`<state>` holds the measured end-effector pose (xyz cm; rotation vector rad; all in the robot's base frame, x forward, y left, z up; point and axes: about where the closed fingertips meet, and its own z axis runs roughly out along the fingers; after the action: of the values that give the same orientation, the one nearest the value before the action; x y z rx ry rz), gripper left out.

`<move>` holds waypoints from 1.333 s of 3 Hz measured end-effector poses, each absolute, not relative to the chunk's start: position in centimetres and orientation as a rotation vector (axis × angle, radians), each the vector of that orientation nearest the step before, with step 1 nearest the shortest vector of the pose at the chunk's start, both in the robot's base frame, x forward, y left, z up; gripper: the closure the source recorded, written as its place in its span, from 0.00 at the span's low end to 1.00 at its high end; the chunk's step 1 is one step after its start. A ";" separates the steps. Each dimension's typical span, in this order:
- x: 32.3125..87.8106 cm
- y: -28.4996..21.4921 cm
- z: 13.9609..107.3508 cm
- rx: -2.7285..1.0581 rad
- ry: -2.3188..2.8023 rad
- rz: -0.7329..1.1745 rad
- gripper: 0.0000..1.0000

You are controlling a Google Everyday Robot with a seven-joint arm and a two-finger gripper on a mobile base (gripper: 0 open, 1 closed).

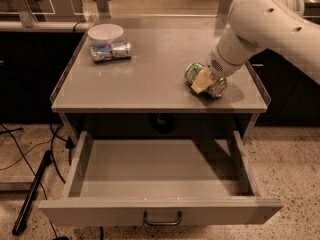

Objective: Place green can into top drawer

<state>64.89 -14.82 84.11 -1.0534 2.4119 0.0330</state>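
Note:
The green can (192, 72) lies on its side on the right part of the grey table top (150, 76), close to the front edge. My gripper (204, 80) reaches down from the white arm (260, 24) at the upper right and is shut on the can, with one cream finger (200, 82) across its front. The can still rests on the table. The top drawer (160, 210) is pulled fully open below the table, with its dark handle (162, 218) at the front centre. Its inside holds nothing.
A blue-and-white silver can (111, 51) lies at the back left of the table beside a white bowl (105, 33). The table has low raised side rims. A dark pole and cables (30, 194) lie on the floor at left. Black cabinets stand on both sides.

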 end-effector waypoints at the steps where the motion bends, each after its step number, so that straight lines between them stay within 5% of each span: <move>1: 64.4 -14.6 84.9 -1.058 2.399 0.038 1.00; 4: 60.1 -14.8 89.6 -1.236 2.230 0.158 1.00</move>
<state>60.07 -14.82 89.55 -1.2361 2.2302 0.1583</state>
